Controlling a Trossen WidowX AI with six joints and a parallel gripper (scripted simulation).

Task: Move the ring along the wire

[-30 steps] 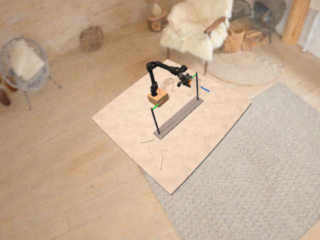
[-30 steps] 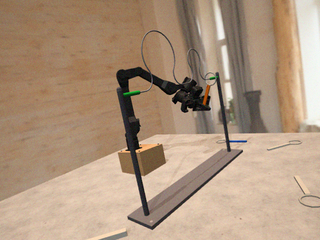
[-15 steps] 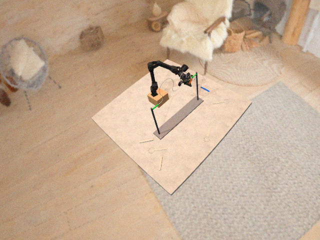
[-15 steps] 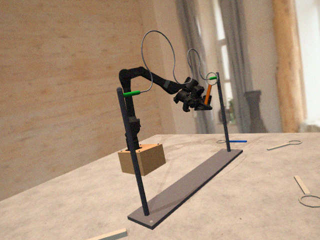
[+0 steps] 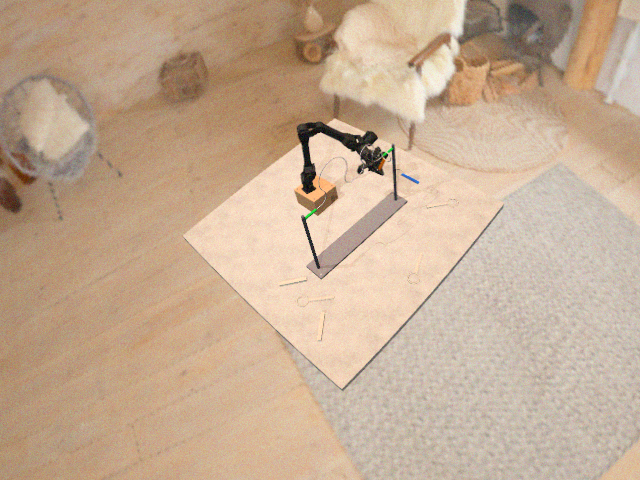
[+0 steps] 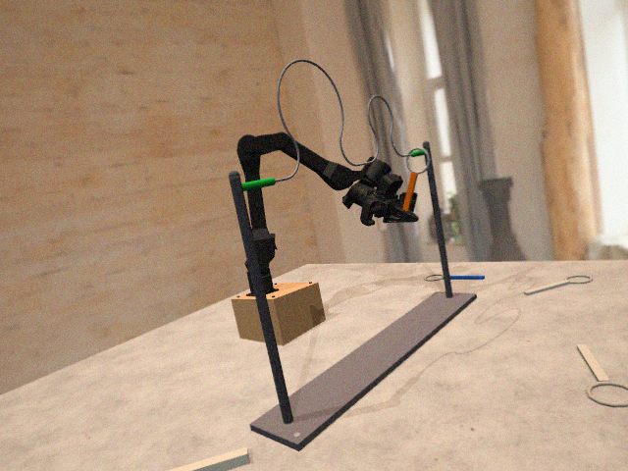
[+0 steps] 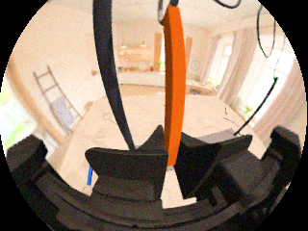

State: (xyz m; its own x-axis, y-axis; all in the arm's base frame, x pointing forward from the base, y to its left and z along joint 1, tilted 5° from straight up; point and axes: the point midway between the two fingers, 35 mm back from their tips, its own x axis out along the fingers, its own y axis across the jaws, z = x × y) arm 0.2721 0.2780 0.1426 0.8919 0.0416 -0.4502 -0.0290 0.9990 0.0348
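Note:
My gripper (image 5: 381, 167) (image 6: 407, 208) (image 7: 164, 127) is shut on the orange handle (image 5: 383, 163) (image 6: 410, 189) (image 7: 175, 87), which points up from the fingers. The ring (image 6: 406, 160) is around the green part (image 5: 388, 151) (image 6: 417, 152) at the far post (image 5: 394, 175) (image 6: 439, 228) (image 7: 108, 67), close beside that post. Whether the ring touches the green part or post I cannot tell. The thin grey wire (image 6: 342, 116) loops from there to the other green part (image 5: 310, 213) (image 6: 259, 183) at the near post (image 5: 310, 242) (image 6: 263, 304). The arm passes behind and below the wire in the exterior view.
The posts stand on a long grey base (image 5: 361, 232) (image 6: 370, 354). A blue-handled ring (image 5: 409, 178) (image 6: 467, 277) lies on the table beyond the far post. Pale ringed sticks (image 5: 318, 299) (image 6: 593, 362) and plain pale sticks (image 5: 321, 326) lie around. The arm stands on a wooden block (image 5: 316, 198) (image 6: 299, 314).

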